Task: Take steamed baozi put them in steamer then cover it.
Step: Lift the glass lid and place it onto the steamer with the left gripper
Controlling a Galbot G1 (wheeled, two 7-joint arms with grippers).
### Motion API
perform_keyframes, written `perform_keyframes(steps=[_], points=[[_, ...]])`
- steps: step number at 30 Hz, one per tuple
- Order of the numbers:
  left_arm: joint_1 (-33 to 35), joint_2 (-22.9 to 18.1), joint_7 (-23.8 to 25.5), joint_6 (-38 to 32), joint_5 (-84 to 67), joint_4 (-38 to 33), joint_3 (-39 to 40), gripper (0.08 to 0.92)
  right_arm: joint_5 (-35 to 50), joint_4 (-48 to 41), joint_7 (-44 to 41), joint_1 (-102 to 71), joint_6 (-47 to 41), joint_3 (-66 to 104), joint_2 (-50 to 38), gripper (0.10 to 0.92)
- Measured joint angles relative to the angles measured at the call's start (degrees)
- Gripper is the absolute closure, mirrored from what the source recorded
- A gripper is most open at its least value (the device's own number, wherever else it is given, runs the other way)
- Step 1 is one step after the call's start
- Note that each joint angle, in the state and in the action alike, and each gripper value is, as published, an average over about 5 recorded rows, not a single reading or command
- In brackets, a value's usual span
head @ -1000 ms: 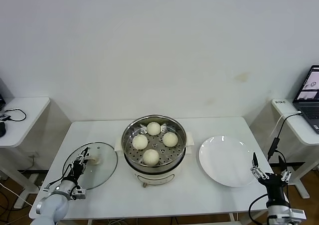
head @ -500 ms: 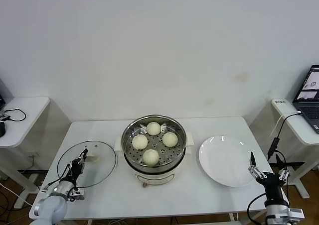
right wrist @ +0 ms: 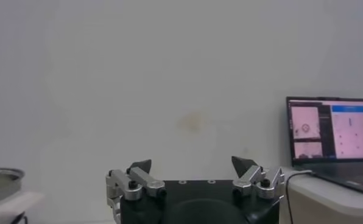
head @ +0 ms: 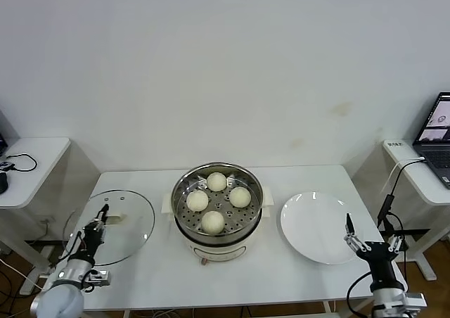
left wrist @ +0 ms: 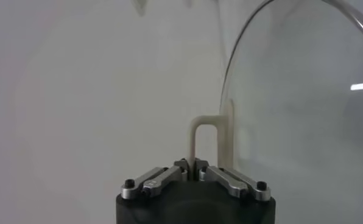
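So the big change over the last second: the left gripper went from half open beside the round clear glass lid to fingers clamped fully shut on its cream loop handle. The lid has also come up off the white tabletop, tilted and shifted toward 9 o'clock of where it lay. In the left wrist view the handle sits pinched right between the fingers, with the glass edge curving away beside it

Moving right, the round shiny stainless-steel steamer sits mid-tabletop with all four cream-white round baozi already inside, so I'd say only the covering is left. At its 3 o'clock is the flat white round plate, bare. The right gripper hangs off the tabletop's right edge, fingers spread wide, holding nothing, same as before
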Motion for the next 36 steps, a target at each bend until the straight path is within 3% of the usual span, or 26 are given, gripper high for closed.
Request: perform_keyframes(steps=[10, 20, 28, 36], points=[[6.73, 2.11, 7.02, 7.44, -6.4, -14.02, -4.99, 0.867, -1.42, 0.26, -0.61, -0.13, -0.05, -0.6, -0.73, 0.203], [7.65, 5.79, 10.07, 12.4, -12.52, -24.12, -2.03, 0.867, -4.88, -0.7, -0.97, -0.04, 0.52, -1.75, 0.37, 0.203], [1.76, 9.77, 12.0, 17.07, -14.3, -25.55, 7.27, 0.867, -8.8, -1.69, 0.65, 1.0, 0.46, -2.58, 2.58, 0.203], [-8.72, 8.77, 15.07, 23.15, -13.15, -24.15, 18.89, 0.867, -12.77, -2.86, 2.22, 1.95, 0.44, -3.17, 4.06, 0.203]])
